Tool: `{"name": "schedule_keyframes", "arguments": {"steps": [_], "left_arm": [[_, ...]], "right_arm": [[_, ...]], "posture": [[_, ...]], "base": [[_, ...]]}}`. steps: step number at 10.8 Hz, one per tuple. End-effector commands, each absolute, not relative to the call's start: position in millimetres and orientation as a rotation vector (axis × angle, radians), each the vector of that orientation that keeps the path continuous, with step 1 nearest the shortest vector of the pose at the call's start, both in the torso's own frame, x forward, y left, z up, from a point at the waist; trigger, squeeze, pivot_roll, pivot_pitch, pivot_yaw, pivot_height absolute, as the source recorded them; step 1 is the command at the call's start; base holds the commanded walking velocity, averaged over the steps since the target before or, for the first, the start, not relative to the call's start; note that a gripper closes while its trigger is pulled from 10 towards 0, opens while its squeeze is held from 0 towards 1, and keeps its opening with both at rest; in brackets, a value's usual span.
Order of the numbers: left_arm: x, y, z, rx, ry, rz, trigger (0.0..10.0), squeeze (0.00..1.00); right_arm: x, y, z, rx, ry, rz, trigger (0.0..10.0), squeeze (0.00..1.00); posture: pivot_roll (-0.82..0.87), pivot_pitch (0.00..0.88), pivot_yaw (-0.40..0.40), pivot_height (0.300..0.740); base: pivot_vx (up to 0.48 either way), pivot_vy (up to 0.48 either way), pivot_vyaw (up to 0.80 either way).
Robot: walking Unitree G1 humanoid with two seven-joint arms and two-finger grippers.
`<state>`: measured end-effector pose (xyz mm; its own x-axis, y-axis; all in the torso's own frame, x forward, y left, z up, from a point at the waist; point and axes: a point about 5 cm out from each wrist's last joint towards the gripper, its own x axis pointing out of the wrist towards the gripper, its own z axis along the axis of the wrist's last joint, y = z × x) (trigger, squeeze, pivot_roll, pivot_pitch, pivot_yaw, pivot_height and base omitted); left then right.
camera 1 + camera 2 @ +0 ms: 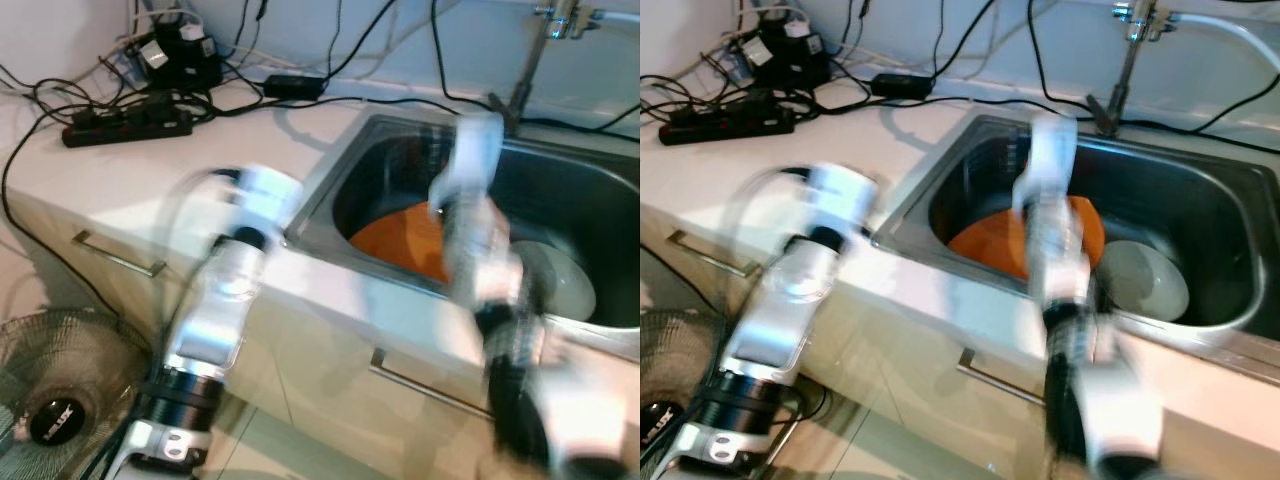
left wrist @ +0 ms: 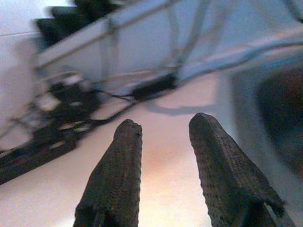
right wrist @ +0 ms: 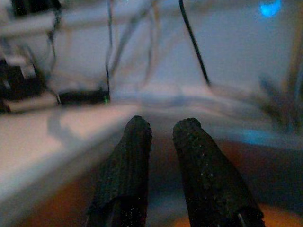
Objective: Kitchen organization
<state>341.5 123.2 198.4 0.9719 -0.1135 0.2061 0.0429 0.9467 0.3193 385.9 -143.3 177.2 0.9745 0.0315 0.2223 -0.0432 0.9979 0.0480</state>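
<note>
The sink [image 1: 1200, 215] is set into the desk [image 1: 150, 175] at the right. In the sink lie a plate [image 1: 990, 245] at its left and a bowl [image 1: 1145, 280] just right of it. The faucet [image 1: 1130, 60] stands at the sink's far edge. A power strip [image 1: 125, 125] and a cluster of cables [image 1: 180, 50] lie on the desk at far left. A fan [image 1: 55, 400] stands on the floor at near left, below the desk. Drawer handles [image 1: 115, 255] run along the desk's near face.
</note>
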Motion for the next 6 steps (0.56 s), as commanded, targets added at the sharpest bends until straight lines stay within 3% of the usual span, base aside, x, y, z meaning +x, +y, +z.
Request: {"name": "schedule_keyframes", "arguments": {"steps": [1,6], "left_arm": [[340.9,129.8,195.5,0.299,-0.234,-0.033,10.0,0.00],[333.3,137.3,185.3,0.279,-0.339,0.059,10.0,0.00]], "right_arm": [[383.4,-144.1,189.2,0.072,-0.298,0.019,10.0,0.00],[357.3,-137.1,197.6,0.093,-0.444,0.062,10.0,0.00]], "posture": [[0.14,0.028,0.067,0.740],[0.13,0.020,0.058,0.740]], "base": [[0.000,0.000,0.00],[0.000,0.000,0.00]]}}
